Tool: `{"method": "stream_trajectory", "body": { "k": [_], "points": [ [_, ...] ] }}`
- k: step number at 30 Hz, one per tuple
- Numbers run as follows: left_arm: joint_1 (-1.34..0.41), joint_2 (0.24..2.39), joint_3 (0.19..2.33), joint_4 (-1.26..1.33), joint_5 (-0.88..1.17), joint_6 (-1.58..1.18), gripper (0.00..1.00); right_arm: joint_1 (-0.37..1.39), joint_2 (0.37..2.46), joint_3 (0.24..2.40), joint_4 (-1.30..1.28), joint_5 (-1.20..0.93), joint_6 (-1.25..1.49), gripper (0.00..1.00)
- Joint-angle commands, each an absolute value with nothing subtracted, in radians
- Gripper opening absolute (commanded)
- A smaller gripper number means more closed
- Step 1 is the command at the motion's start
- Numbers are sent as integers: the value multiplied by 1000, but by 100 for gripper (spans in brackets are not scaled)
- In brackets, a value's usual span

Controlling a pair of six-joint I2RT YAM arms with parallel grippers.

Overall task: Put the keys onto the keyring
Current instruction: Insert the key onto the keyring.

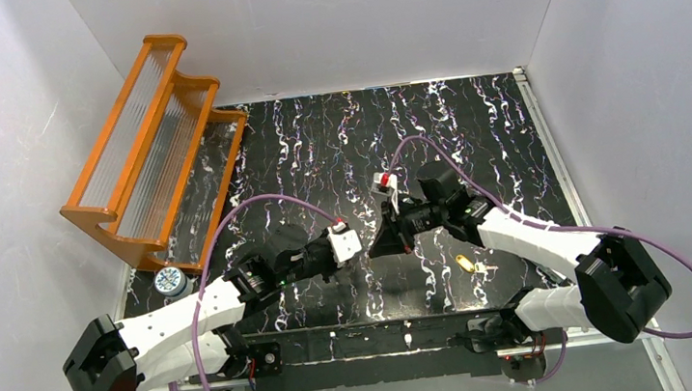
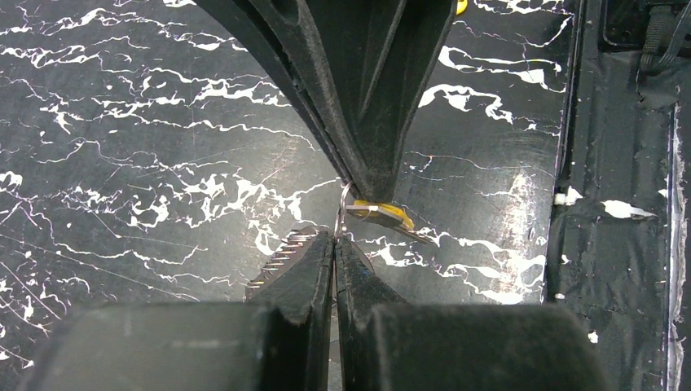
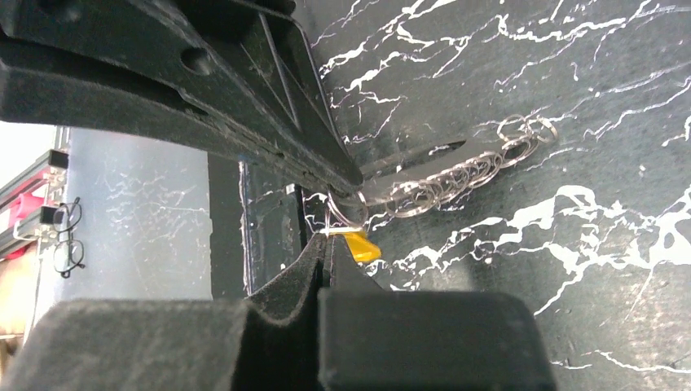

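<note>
Left gripper [image 2: 334, 238] is pressed shut on the keyring [image 2: 340, 212] wire, up over the near middle of the table [image 1: 317, 140]. Right gripper [image 3: 326, 243] pinches one key [image 3: 360, 246] tight against it. We judge threading is underway but can't tell if it's on. Second key [image 1: 467, 262] lies by the near right edge, untouched. No readable writing.

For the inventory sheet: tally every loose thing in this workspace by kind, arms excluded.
Small yellow-headed metal keys: 2
Silver metal keyring chain: 1
Orange wooden rack with ribbed clear panels: 1
Small round blue-and-white object: 1
Total: 5
</note>
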State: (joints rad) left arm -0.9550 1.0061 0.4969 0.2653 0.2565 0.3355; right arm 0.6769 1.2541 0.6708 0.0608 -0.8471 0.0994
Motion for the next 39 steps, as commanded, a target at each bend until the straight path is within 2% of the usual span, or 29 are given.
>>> {"method": "stream_trajectory", "body": {
  "k": [1, 11, 26, 39],
  "points": [
    [-957, 997, 514, 292, 277, 321, 0, 709, 1262, 750, 66, -782, 63, 1],
    [-957, 997, 515, 288, 280, 315, 0, 789, 1274, 793, 3, -640, 34, 1],
    [-957, 970, 515, 285, 266, 303, 0, 796, 1224, 792, -114, -415, 19, 1],
    [-957, 952, 504, 287, 265, 302, 0, 796, 1216, 784, -108, -421, 32, 1]
  ]
}}
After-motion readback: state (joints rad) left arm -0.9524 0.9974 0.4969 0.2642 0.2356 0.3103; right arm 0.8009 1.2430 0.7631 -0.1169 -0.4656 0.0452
